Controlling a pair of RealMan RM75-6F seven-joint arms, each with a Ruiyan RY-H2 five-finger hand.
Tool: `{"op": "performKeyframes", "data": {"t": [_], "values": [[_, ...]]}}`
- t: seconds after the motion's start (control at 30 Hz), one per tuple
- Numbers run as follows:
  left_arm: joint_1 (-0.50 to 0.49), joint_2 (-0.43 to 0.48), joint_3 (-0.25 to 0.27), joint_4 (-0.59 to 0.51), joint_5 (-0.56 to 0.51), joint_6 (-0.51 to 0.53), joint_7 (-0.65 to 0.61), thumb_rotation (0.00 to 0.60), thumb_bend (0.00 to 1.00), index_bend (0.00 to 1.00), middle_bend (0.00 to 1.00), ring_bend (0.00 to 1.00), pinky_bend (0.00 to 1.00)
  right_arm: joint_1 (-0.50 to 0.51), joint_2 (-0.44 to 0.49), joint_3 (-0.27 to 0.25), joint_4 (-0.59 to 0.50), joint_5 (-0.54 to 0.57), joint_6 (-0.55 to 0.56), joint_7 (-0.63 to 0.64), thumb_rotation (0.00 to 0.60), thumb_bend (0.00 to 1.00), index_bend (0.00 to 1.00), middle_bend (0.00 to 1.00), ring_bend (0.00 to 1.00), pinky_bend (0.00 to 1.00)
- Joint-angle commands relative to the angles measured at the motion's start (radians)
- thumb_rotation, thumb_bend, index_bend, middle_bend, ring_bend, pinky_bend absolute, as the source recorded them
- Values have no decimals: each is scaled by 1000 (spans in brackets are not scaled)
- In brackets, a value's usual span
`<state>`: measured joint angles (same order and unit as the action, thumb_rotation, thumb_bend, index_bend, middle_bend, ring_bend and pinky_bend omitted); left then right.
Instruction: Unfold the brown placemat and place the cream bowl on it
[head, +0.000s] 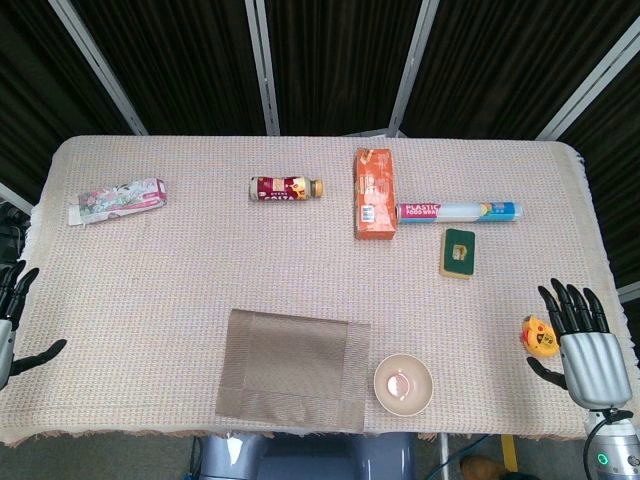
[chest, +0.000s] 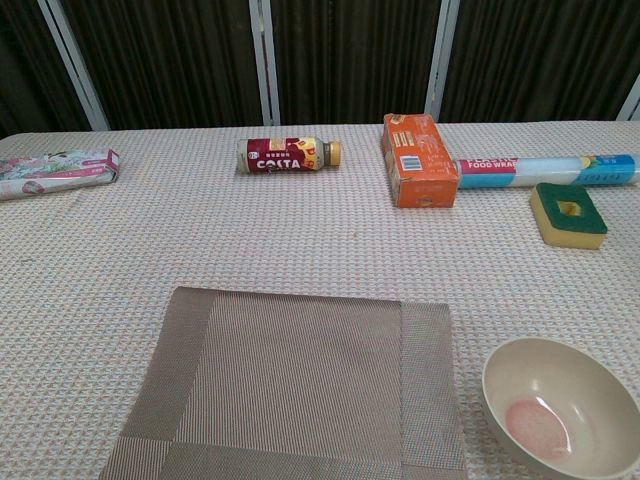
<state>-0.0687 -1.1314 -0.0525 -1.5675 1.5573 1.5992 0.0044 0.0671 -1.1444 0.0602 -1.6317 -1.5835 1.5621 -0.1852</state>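
Note:
The brown placemat (head: 292, 370) (chest: 290, 385) lies flat near the table's front edge, left of centre. The cream bowl (head: 404, 384) (chest: 562, 407) stands upright on the tablecloth just to the right of the placemat, apart from it, with a pinkish patch inside. My right hand (head: 580, 335) hovers at the table's right edge with fingers spread and nothing in it. My left hand (head: 15, 320) shows only partly at the left edge, fingers apart, holding nothing. Neither hand appears in the chest view.
At the back lie a Costa bottle (head: 286, 188), an orange box (head: 374, 192), a food wrap roll (head: 460, 211), a green-and-yellow sponge (head: 458, 251) and a floral packet (head: 118, 200). A small yellow object (head: 541, 337) sits beside my right hand.

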Motion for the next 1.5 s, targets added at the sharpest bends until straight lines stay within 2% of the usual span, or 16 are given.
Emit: {"op": "performKeyframes", "data": {"t": [0.03, 0.2, 0.27, 0.43, 0.5, 0.67, 0.83, 1.17, 1.3, 1.37, 1.5], "values": [[2, 1, 0, 0, 0, 2, -1, 600, 0, 0, 0, 0, 0, 0, -1, 3, -3, 7, -2, -10, 600, 0, 0, 0, 0, 0], [3, 7, -3, -2, -2, 4, 0, 600, 0, 0, 0, 0, 0, 4, 10, -4, -14, 15, -26, 2, 600, 0, 0, 0, 0, 0], [3, 12, -10, -11, -5, 10, -4, 600, 0, 0, 0, 0, 0, 14, 28, -26, -24, -4, -60, 27, 600, 0, 0, 0, 0, 0], [-3, 11, -10, -25, -13, -7, 15, 600, 0, 0, 0, 0, 0, 86, 89, -146, 2, -208, -186, 129, 600, 0, 14, 0, 0, 0], [-7, 4, -10, -24, -17, -18, 39, 600, 0, 0, 0, 0, 0, 130, 113, -202, 21, -321, -233, 170, 600, 0, 31, 0, 0, 0], [-9, -4, -17, -27, -35, -24, 61, 600, 0, 0, 0, 0, 0, 188, 92, -254, 54, -469, -293, 119, 600, 0, 80, 0, 0, 0], [-11, -8, -17, -30, -37, -29, 76, 600, 0, 0, 0, 0, 0, 221, 23, -254, 71, -509, -359, 38, 600, 0, 122, 0, 0, 0], [-11, -11, -19, -25, -48, -37, 76, 600, 0, 0, 0, 0, 0, 259, -75, -224, 123, -491, -418, -32, 600, 1, 160, 0, 0, 0], [-10, -9, -20, -27, -47, -34, 71, 600, 0, 0, 0, 0, 0, 267, -101, -219, 149, -480, -424, -37, 600, 111, 187, 0, 0, 0], [-9, -7, -19, -28, -47, -35, 70, 600, 0, 0, 0, 0, 0, 269, -119, -217, 169, -476, -420, -45, 600, 154, 225, 0, 0, 0], [-9, -5, -19, -30, -46, -34, 69, 600, 0, 0, 0, 0, 0, 274, -141, -223, 189, -464, -423, -37, 600, 185, 410, 0, 0, 0]]}}
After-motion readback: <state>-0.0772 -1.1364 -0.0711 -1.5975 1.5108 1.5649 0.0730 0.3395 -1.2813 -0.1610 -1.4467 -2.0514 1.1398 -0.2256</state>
